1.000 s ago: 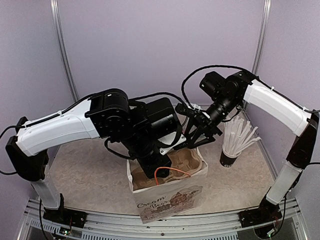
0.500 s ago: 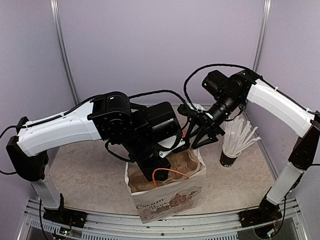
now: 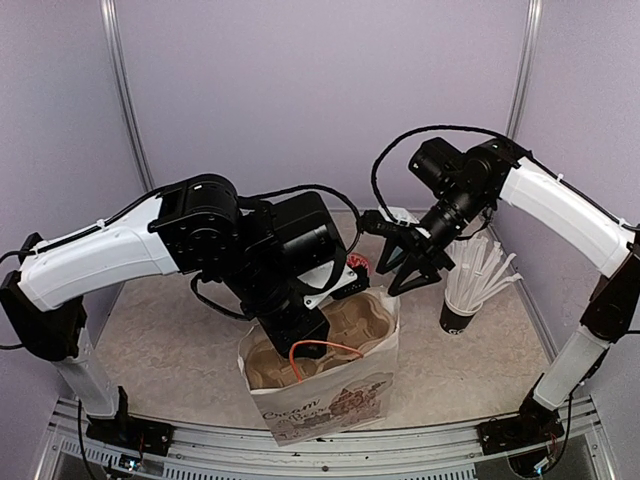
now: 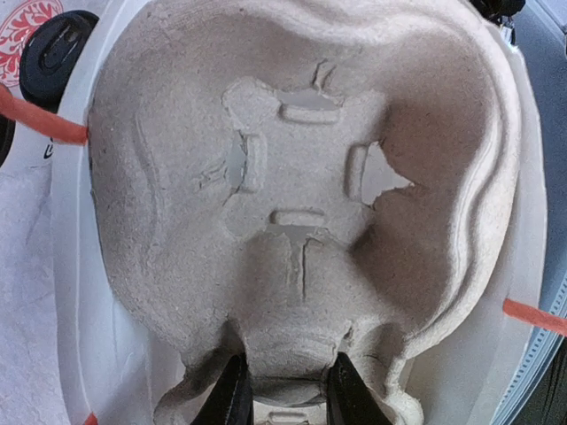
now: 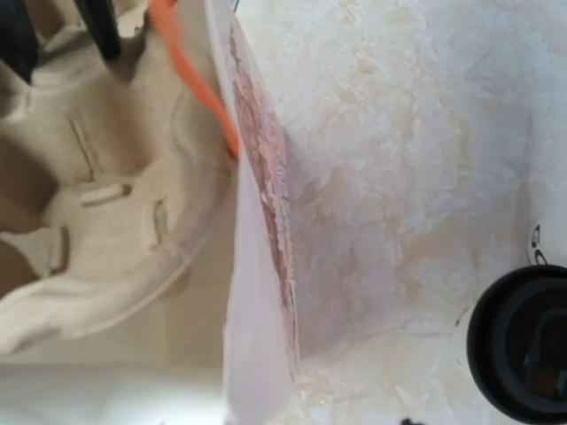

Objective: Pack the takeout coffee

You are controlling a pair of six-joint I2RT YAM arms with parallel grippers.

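The top camera is sitting high up at the near side of the table [image 3: 170,345] and looking down over all of it. The left wrist camera is looking straight down into the cup tray [image 4: 301,133], very close. The right wrist camera is looking down close too, catching that tray at its upper left beside the bag [image 5: 257,266] wall. All three are showing tray and bag.

The left arm [image 3: 95,262] and right arm [image 3: 555,212] have smooth white shells joined by bulky black joint housings. A thin black cable [image 3: 400,138] loops over the right wrist. The left fingers [image 4: 232,398] are narrow and matte black.
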